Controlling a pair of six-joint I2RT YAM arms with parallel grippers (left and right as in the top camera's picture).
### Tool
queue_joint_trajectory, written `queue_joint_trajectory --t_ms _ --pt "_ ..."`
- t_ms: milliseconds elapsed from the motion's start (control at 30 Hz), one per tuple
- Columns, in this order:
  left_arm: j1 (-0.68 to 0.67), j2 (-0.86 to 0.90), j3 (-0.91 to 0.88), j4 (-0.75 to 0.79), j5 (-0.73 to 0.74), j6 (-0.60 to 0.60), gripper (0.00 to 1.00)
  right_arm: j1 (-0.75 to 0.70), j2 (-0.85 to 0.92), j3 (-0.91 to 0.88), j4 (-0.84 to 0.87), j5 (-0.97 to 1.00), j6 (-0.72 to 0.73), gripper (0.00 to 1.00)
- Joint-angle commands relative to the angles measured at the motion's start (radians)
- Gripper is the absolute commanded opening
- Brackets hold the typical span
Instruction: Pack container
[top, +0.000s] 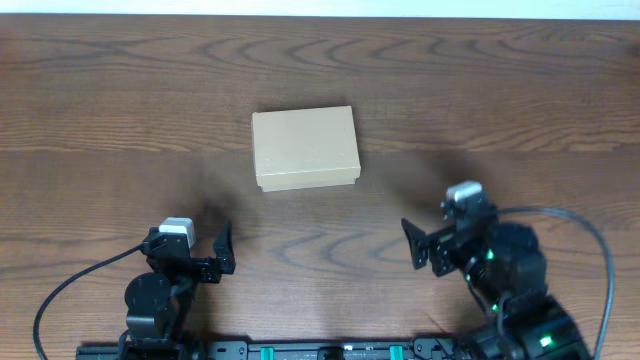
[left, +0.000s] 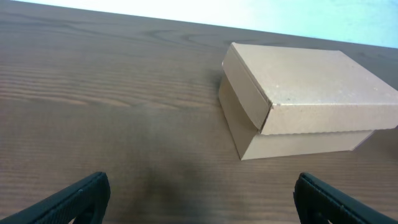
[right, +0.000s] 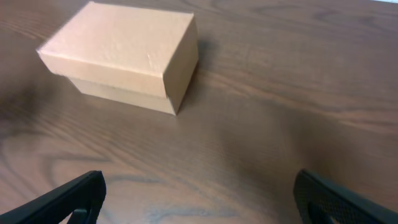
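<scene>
The container (top: 305, 148) is a plain tan cardboard box with its lid shut, standing in the middle of the wooden table. It also shows in the left wrist view (left: 305, 99) at the upper right and in the right wrist view (right: 121, 53) at the upper left. My left gripper (top: 190, 250) is open and empty near the front edge, left of the box and well short of it. My right gripper (top: 432, 243) is open and empty near the front edge, right of the box. Both sets of fingers (left: 199, 199) (right: 199, 196) are spread wide over bare wood.
The wooden table (top: 500, 100) stretches to all sides of the box. A black cable (top: 590, 235) loops beside the right arm and another (top: 60, 295) beside the left arm. The arm bases sit at the front edge.
</scene>
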Motion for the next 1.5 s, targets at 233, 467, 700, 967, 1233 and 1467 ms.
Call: queue_joint_trajectory --t_ms 233,467,700,967,1233,1467 --pt "0.006 -0.008 -0.022 -0.002 -0.003 0.007 0.95 0.011 -0.256 -0.374 0.219 -0.007 0.009 0.99" --pt "0.006 -0.008 -0.022 -0.002 -0.002 0.007 0.95 0.011 -0.386 -0.413 0.235 -0.006 0.037 0.99" --pt "0.006 -0.008 -0.022 -0.002 -0.002 0.007 0.95 0.011 -0.470 -0.413 0.235 -0.006 0.037 0.99" --pt "0.006 -0.008 -0.022 -0.002 -0.002 0.007 0.95 0.011 -0.491 -0.414 0.239 -0.006 0.037 0.99" --pt "0.006 -0.008 -0.022 -0.002 -0.002 0.006 0.95 0.011 -0.489 -0.418 0.256 -0.006 0.037 0.99" --pt "0.006 -0.008 -0.022 -0.002 -0.002 0.007 0.95 0.011 -0.470 -0.418 0.255 -0.006 0.037 0.99"
